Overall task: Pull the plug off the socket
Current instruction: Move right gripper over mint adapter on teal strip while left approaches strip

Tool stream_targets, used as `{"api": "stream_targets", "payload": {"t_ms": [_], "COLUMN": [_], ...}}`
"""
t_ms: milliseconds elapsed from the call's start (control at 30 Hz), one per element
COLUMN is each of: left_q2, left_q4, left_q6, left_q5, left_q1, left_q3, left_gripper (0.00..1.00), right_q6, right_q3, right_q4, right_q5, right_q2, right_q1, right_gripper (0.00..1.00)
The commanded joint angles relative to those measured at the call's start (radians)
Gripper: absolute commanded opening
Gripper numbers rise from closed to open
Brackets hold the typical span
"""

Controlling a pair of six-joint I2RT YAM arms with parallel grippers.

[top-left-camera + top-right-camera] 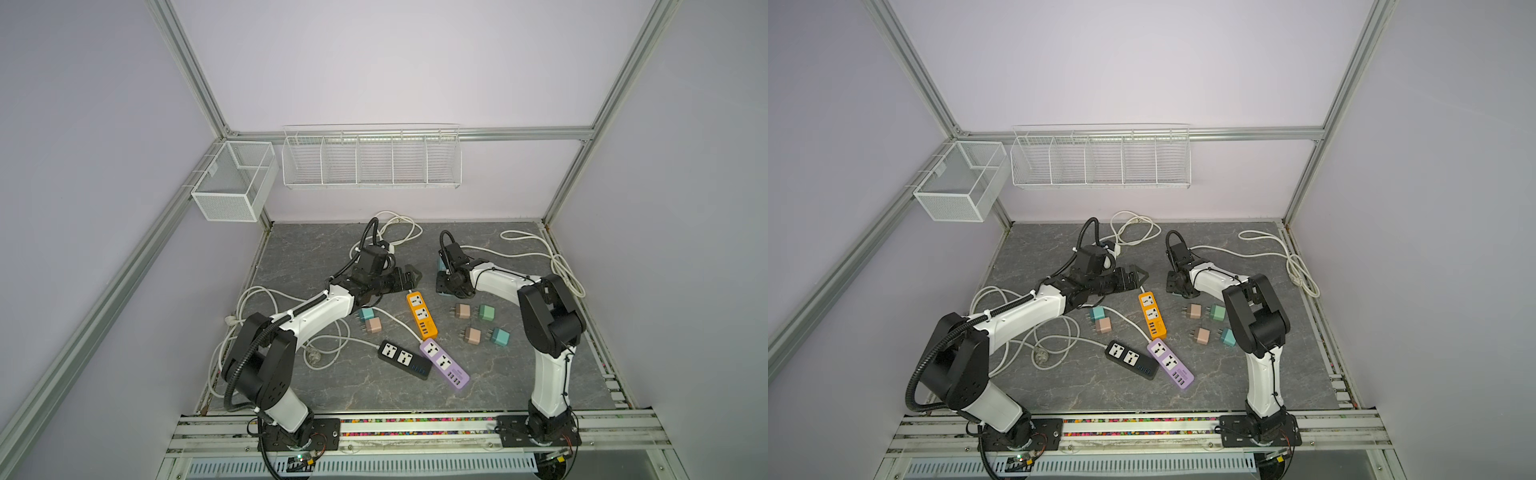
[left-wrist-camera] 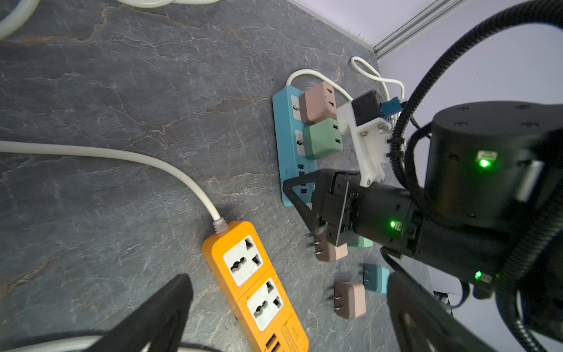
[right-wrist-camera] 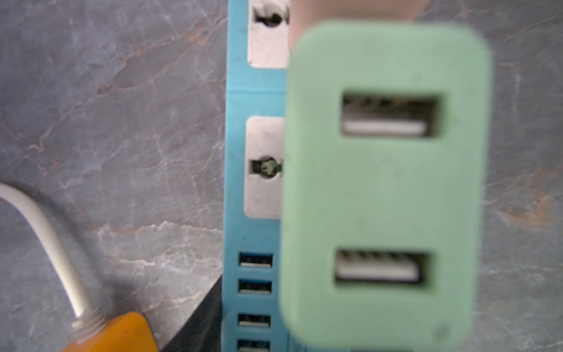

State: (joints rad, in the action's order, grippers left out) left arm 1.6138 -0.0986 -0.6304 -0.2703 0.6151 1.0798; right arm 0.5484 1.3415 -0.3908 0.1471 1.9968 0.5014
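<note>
A blue socket strip lies flat on the grey table, with a green plug and a pink plug seated in its two sockets. The right wrist view looks straight down on the green plug, which fills about a third of that view, with the blue socket strip beside it. My right gripper straddles the strip's USB end. One of its fingers lies against the strip's side; the other is hidden. In both top views the right wrist covers the plugs. My left gripper hangs open above the orange strip, holding nothing.
An orange strip, a black strip and a purple strip lie mid-table. Several loose plugs, such as a pink plug and a teal plug, lie around them. White cables loop at the back and left. Wire baskets hang on the wall.
</note>
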Motion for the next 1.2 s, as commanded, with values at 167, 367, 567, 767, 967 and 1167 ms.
{"api": "stream_targets", "payload": {"t_ms": [167,367,567,767,967,1167], "left_q2": [-0.038,-0.038,-0.034,-0.021,-0.037,-0.003], "left_q4": [0.01,0.015,0.062,0.076,0.045,0.012], "left_q6": [-0.013,-0.021,-0.044,-0.072,-0.072,-0.081], "left_q5": [-0.001,-0.001,-0.007,-0.013,0.012,0.03], "left_q1": [-0.005,-0.006,-0.006,-0.006,-0.005,-0.003], "left_q3": [-0.02,-0.023,-0.041,-0.038,-0.019,0.027], "left_gripper": [0.99,0.99,1.0,0.99,0.99,0.99], "right_q6": [-0.045,-0.056,-0.076,-0.089,-0.093,-0.105], "right_q3": [-0.08,-0.135,-0.177,-0.16,-0.165,-0.161], "right_q4": [-0.045,-0.059,-0.045,-0.049,-0.067,-0.109], "right_q5": [-0.047,-0.012,-0.034,-0.012,0.008,0.023], "right_q2": [-0.053,-0.097,-0.116,-0.135,-0.221,-0.322], "right_q1": [0.067,0.098,0.103,0.104,0.103,0.085], "right_gripper": [0.5,0.5,0.52,0.63,0.71,0.76]}}
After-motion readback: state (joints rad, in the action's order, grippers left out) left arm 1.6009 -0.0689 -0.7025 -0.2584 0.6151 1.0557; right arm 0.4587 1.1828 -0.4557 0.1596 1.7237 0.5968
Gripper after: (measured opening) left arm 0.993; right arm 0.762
